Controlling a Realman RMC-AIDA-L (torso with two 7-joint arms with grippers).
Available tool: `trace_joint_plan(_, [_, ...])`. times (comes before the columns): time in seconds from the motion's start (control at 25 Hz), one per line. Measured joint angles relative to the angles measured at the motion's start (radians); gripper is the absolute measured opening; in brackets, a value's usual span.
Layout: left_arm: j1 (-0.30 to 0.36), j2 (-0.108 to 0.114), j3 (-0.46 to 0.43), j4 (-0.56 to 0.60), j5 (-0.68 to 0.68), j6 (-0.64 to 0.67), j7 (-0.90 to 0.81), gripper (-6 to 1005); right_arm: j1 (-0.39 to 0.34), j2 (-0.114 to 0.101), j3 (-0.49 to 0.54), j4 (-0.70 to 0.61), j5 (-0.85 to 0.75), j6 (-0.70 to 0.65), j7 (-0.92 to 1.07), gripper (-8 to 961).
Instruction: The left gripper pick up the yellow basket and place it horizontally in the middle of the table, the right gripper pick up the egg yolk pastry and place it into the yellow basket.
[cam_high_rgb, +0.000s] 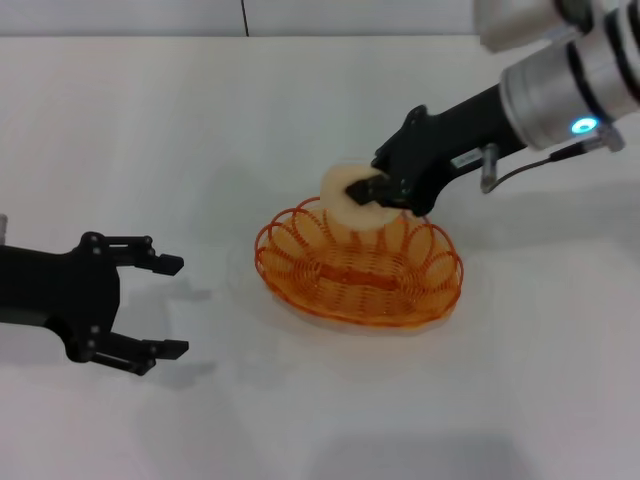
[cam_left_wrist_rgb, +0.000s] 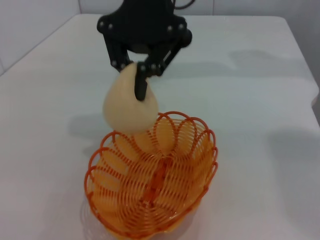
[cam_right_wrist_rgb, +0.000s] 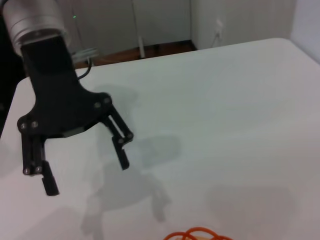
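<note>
The egg yolk pastry (cam_high_rgb: 347, 203) sits clamped in the right tool (cam_high_rgb: 376, 190), hanging just above the far rim of the yellow basket (cam_high_rgb: 358, 268); from the left wrist view, it hovers over the rim, not yet over the basket's centre. The basket already lies flat near the middle of the worktop (cam_high_rgb: 200, 130), so we judge that only the drop remains. To do it well, we would carry the pastry a little further toward the basket's middle, lower it until it nearly touches the wire floor, then part the fingers gently so it neither rolls nor catches the looped rim. The left tool (cam_high_rgb: 160, 306) waits with fingers apart, well clear to the basket's left.
</note>
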Motion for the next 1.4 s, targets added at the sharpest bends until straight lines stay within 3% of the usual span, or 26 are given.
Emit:
trace_joint_plan(0.2, [-0.003,0.000,0.000,0.000,0.000,-0.003,0.000,888,0.008,0.000,-0.053,0.043,0.001,0.046,-0.004,49])
trace_joint_plan(0.76, [-0.011,0.000,0.000,0.000,0.000,-0.013,-0.012,888,-0.055,-0.008,-0.032,0.055,0.004,0.056,-0.079,371])
trace_joint_plan(0.96, [-0.011,-0.001,-0.006,-0.006,-0.003,-0.018,-0.013,888,-0.126,-0.008,0.073,0.055,0.052,0.033,-0.185,519])
trace_joint_plan(1.28, [-0.017,-0.001,-0.011,-0.038,-0.014,-0.041,-0.014,888,-0.231,-0.014,0.358,0.163,0.125,-0.100,-0.444,781])
trace_joint_plan(1.4, [-0.038,0.007,-0.024,-0.073,-0.019,-0.047,-0.014,888,-0.238,-0.030,0.425,0.241,0.124,-0.128,-0.520,782])
